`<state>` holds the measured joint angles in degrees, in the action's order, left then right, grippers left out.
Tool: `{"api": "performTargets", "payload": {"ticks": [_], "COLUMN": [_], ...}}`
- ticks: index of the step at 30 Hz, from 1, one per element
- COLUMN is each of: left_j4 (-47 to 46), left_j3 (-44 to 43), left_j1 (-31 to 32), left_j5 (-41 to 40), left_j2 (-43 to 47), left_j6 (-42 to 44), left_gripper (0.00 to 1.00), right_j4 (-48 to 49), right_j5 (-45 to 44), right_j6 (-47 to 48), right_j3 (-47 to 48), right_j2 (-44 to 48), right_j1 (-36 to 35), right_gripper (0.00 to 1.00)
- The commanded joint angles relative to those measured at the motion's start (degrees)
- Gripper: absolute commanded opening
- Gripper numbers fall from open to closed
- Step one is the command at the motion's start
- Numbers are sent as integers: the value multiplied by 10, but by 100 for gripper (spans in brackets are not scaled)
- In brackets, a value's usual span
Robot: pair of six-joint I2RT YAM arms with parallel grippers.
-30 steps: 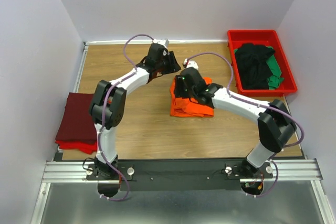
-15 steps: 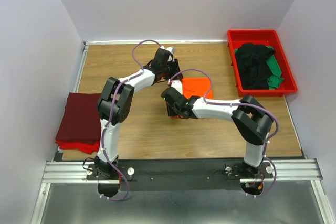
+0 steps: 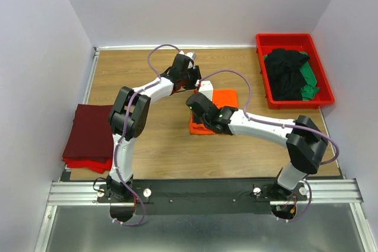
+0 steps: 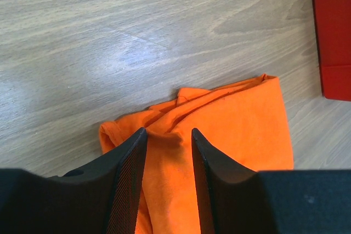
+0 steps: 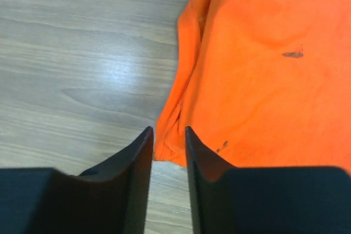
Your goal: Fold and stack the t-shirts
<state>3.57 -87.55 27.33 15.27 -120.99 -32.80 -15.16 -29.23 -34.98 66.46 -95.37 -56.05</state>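
The left fingers [image 4: 131,163] sit close on a raised ridge of the bright orange cloth t-shirt [image 3: 226,98]. Creases run into their gap, but I'd say they stand apart, not clamped on it. The right fingers [image 5: 140,163] stand narrowly apart at its corner; whether they grip, I cannot tell. The shirt lies partly folded on the wooden tabletop [image 3: 159,140], left of the rigid red plastic tray [image 3: 283,36]. Folding looks in hand. The next move calls for drawing both ends evenly away from the tray, where bare wood gives room.
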Motion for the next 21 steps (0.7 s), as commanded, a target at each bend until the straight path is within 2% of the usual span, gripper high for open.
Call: {"api": "performTargets", "payload": {"ticks": [1,4,10,14,15,17,21], "left_j4": [4,4,4,5,5,5,4], "left_j3": [-14,-14,-13,-10,-11,-11,-15], "left_j1": [-2,-2,-2,-2,-1,-1,-1], "left_j5": [15,19,21,23,23,24,27], "left_j2": [10,10,11,13,15,15,12], "left_j6": [7,7,8,10,12,12,9], "left_gripper": [46,46,46,46,46,46,46], "right_j4": [-38,-43,-44,-45,-44,-45,-45], "right_j5": [-35,-39,-11,-5,-7,-13,-25], "right_j6": [-18,-25,-28,-29,-31,-32,-31], "right_j3": [0,10,41,50,44,39,29], "right_j2": [-29,-61,-138,-155,-151,-138,-109], "right_j1": [-2,-1,-1,-1,-1,-1,-1], "right_gripper": [32,27,29,42,50,57,57]}}
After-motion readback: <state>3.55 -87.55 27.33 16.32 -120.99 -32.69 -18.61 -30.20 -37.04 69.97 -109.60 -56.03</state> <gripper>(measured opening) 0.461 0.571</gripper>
